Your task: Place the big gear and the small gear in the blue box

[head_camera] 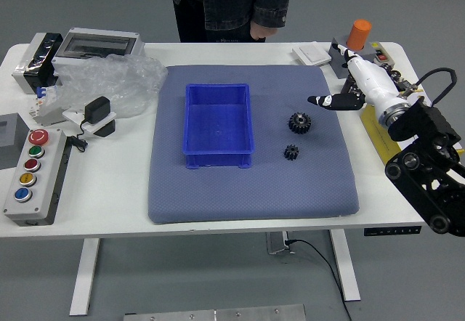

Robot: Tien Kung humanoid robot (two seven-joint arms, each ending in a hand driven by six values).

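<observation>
My right hand [330,75] reaches in from the right, its fingers spread and holding nothing, above the mat's right edge. The big gear [299,123], black and toothed, lies on the blue-grey mat, below and left of that hand and apart from it. A smaller black gear [291,152] rests on the mat, nearer the table's front. The blue box [218,159] stands on the mat to the left of both gears; nothing shows inside it. No left hand is in view.
The mat [254,205] covers the table's middle. At the left are a button panel [33,179], plastic wrap [109,81] and devices. Behind my right hand stand an orange cylinder [359,35] and a white block [312,54]. A person stands at the far side, one hand [263,30] at the table edge.
</observation>
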